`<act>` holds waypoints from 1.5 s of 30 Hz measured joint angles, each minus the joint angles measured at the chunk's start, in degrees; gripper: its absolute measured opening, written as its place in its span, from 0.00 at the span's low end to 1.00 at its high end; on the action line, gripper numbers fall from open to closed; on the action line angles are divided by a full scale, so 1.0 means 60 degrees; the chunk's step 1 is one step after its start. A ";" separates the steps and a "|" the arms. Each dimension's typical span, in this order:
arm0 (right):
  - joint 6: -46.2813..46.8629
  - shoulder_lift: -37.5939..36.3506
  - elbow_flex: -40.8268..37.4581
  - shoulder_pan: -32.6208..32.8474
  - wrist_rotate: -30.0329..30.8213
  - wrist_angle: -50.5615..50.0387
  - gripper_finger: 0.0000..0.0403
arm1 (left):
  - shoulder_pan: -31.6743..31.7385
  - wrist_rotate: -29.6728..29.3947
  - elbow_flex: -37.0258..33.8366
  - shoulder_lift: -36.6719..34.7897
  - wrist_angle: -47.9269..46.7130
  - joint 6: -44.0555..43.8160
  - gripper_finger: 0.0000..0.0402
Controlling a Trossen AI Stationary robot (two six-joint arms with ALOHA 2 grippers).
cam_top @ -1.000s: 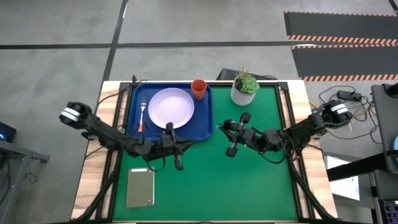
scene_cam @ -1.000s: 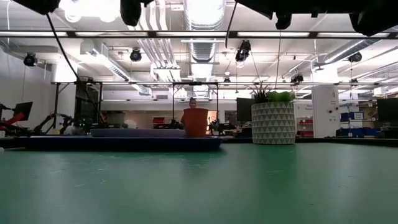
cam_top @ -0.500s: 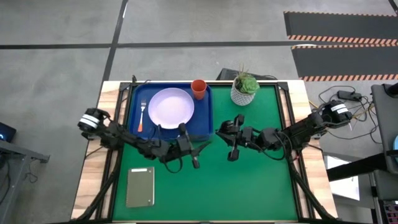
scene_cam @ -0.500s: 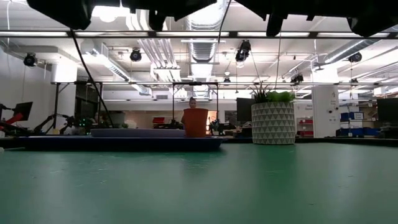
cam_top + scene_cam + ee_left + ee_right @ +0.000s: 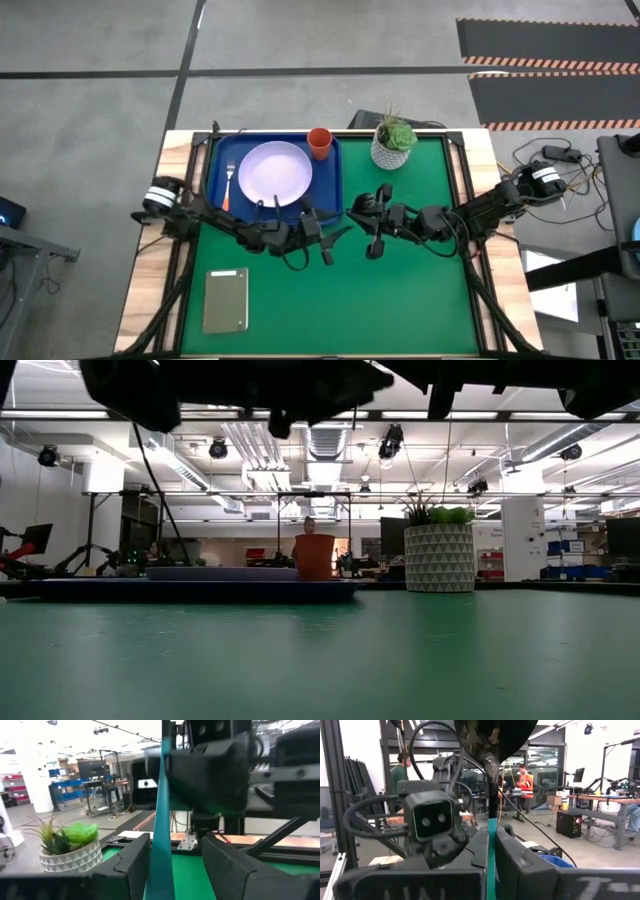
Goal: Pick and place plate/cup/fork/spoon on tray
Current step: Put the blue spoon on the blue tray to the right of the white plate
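R pincer (image 5: pixel 491 856) pinching spoon (image 5: pixel 493 750) handle, L pincer (image 5: pixel 175 857) spread round it; we'd shut L squarely before R releases, then tray (image 5: pixel 214 178) at 10 o'clock.

I am seeing the left arm's dark two-finger gripper (image 5: pixel 340 237) sweeping across the green mat, away from the grey-green slab's side and in toward the right arm's dark gripper (image 5: pixel 357 208), which is holding the slim spoon with the light blue handle (image 5: pixel 491 855). That blue handle (image 5: pixel 161 820) is now sitting between the left fingers (image 5: pixel 131 862).
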 joint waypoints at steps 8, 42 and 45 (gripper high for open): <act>-0.0068 0.0000 0.0000 0.0000 0.0001 -0.0069 0.02 | 0.0020 -0.0517 0.0543 0.0305 -0.0238 0.0201 0.17; -0.0002 -0.0348 0.0000 0.0000 -0.1343 -0.0767 0.02 | 0.0013 0.1370 0.0128 -0.0213 -0.0274 -0.1486 0.00; 0.0044 -0.0437 0.0000 -0.0004 -0.1335 -0.1019 0.02 | 0.0013 0.1388 0.0050 -0.0252 -0.0345 -0.1643 0.00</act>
